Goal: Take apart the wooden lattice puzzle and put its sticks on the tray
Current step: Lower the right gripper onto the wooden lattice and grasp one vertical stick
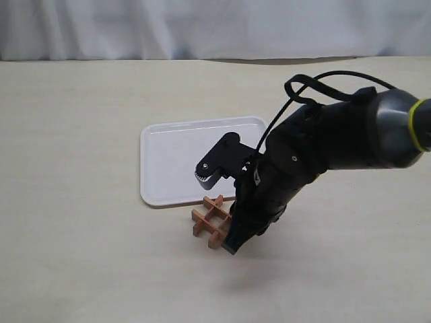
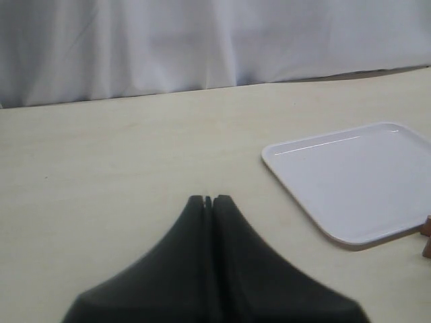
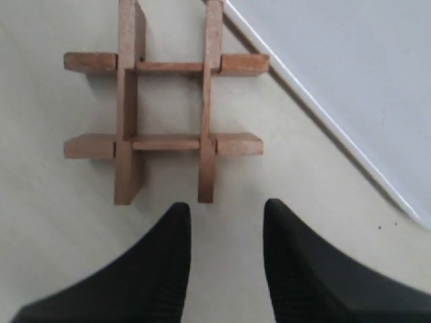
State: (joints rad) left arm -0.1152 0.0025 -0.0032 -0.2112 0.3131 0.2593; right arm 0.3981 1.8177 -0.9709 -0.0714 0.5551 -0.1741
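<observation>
Hovering with my right gripper parted just short of the puzzle, whole at the tray's 6 o'clock (just beside it), I risk skidding it, nothing pinning it; my left gripper sits clenched and empty.

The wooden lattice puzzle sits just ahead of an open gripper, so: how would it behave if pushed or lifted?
The wooden lattice puzzle lies flat, so a push probably slides it rather than tips it. Its sticks merely interlock at notches, so lifting one may loosen others. Thin wood: likely stiff and light.
</observation>
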